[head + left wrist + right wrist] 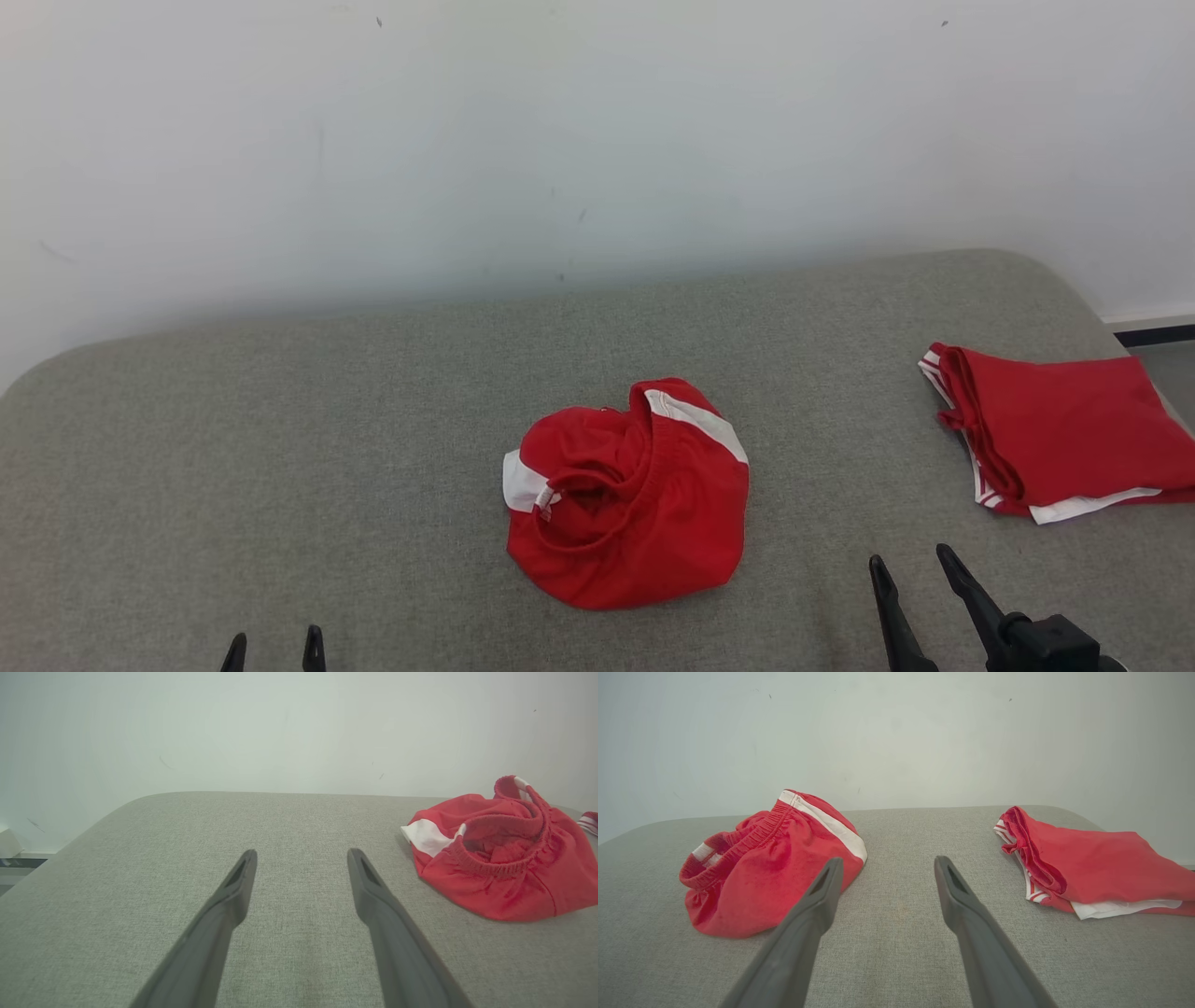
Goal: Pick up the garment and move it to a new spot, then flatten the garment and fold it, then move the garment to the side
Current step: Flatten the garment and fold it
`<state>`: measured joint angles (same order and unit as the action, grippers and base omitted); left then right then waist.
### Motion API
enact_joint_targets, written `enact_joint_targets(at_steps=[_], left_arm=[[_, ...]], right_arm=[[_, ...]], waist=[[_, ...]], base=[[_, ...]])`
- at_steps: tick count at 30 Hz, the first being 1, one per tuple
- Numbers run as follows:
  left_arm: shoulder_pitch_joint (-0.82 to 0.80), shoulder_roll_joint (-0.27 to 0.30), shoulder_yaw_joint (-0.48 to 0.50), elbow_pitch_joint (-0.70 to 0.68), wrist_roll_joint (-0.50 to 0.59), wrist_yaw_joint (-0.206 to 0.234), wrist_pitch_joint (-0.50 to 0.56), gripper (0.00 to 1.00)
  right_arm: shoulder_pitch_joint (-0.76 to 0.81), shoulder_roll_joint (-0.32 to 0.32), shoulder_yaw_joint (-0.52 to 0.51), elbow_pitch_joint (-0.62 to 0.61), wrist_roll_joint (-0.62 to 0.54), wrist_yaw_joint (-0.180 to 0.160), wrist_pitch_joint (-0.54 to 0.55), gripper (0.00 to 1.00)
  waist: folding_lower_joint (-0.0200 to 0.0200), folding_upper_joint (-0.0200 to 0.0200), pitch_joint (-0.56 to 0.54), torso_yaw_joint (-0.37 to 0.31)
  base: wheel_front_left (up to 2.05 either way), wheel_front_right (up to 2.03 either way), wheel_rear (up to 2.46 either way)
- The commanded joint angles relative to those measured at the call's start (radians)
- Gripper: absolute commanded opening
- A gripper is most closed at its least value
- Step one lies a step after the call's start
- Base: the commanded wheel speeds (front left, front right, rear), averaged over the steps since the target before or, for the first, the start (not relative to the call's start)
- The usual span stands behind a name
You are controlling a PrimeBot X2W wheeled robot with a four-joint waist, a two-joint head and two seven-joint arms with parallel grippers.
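A crumpled red garment (pixel 630 504) with white stripes and an elastic waistband lies bunched in the middle of the grey padded surface (pixel 280 448). In the left wrist view the garment (pixel 504 858) sits at the right, apart from my left gripper (pixel 301 856), which is open and holds nothing. From the right wrist the garment (pixel 761 872) lies at the left, just beyond my open right gripper (pixel 887 863). From the head, my left gripper (pixel 273 644) peeks in at the lower left and my right gripper (pixel 910 560) rises at the lower right, both short of the garment.
A second red garment (pixel 1064 429), folded flat with white trim, lies at the right end of the surface, near its edge, and appears as the folded garment (pixel 1092 868) in the right wrist view. A pale wall (pixel 597 140) stands behind. The surface's corners are rounded.
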<state>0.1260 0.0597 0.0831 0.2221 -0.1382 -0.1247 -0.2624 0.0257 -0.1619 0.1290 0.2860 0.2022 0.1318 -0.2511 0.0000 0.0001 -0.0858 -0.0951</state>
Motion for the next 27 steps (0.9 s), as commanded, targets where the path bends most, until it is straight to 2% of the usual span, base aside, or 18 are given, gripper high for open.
enact_joint_targets(at_steps=[1,11,18,27], left_arm=[[-0.008,-0.003,0.001,-0.003,0.008,-0.007,-0.003,1.0],[-0.035,-0.006,-0.035,-0.004,-0.011,-0.006,-0.003,1.0],[-0.135,-0.007,-0.174,0.053,-0.078,-0.005,0.01,1.0],[-0.284,0.013,-0.353,0.119,-0.173,-0.005,0.171,1.0]], right_arm=[[-0.002,0.0,0.0,0.001,0.01,-0.003,-0.006,1.0],[-0.01,-0.004,0.008,-0.003,0.011,-0.003,-0.007,1.0],[-0.025,-0.004,0.029,-0.003,0.015,-0.003,-0.001,1.0],[-0.042,-0.005,0.057,-0.002,0.018,-0.003,0.0,1.0]], waist=[[0.0,-0.0001,0.002,0.0],[0.0,-0.0001,0.02,-0.012],[0.0,-0.0001,0.038,-0.067],[0.0,-0.0001,0.072,-0.184]], base=[[0.0,0.0,0.0],[0.0,0.0,0.0],[0.0,0.0,0.0],[0.0,0.0,0.0]])
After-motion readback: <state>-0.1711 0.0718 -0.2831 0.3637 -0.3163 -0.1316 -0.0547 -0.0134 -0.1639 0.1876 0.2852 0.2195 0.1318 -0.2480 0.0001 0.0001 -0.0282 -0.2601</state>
